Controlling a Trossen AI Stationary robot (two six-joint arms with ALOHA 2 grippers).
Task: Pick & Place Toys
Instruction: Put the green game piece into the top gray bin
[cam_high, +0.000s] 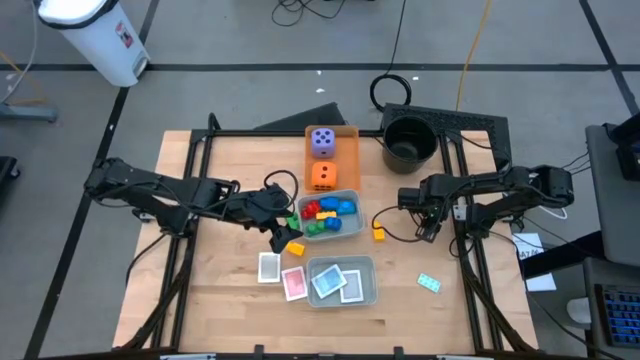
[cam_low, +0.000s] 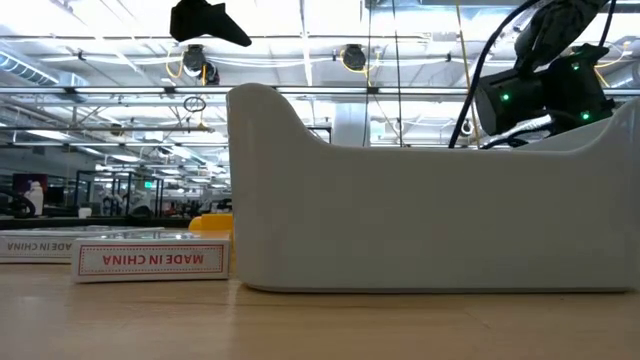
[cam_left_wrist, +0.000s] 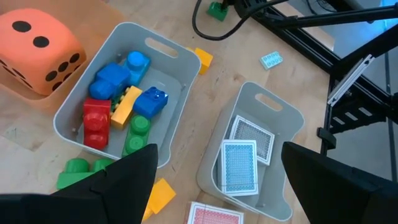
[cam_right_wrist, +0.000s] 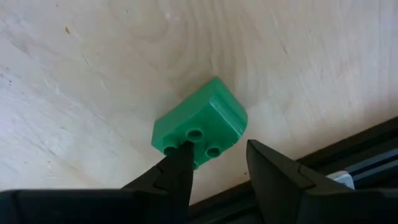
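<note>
Looking straight down, we see the left gripper (cam_high: 283, 232) over the near-left corner of the grey brick tray (cam_high: 352, 232), which holds red, blue, green and yellow bricks, with a yellow brick (cam_high: 295, 248) on the wood just beside it. Behind that tray, the purple die (cam_high: 322, 142) and the orange die (cam_high: 322, 176) sit on the flat orange tray (cam_high: 347, 133). The card tray (cam_high: 366, 292) lies nearer, with a white card (cam_high: 269, 267) and a pink card (cam_high: 293, 283) loose beside it, and a teal brick (cam_high: 429, 283) well apart to the right. The right gripper (cam_high: 428, 225) hangs near the table's right rail. At table height we see mainly the card tray's smooth, curved wall (cam_low: 430, 215) and a card's edge printed "MADE IN CHINA" (cam_low: 150, 260). The left wrist view shows its fingers (cam_left_wrist: 124, 180) spread wide with nothing between them, above studded plastic bricks in the brick tray (cam_left_wrist: 71, 102). The right wrist view shows a green brick (cam_right_wrist: 200, 123), rounded and four-studded, on pale grained wood; the right gripper's (cam_right_wrist: 217, 163) fingers stand partly apart, one tip seemingly touching the brick, though we cannot tell if it is gripped.
</note>
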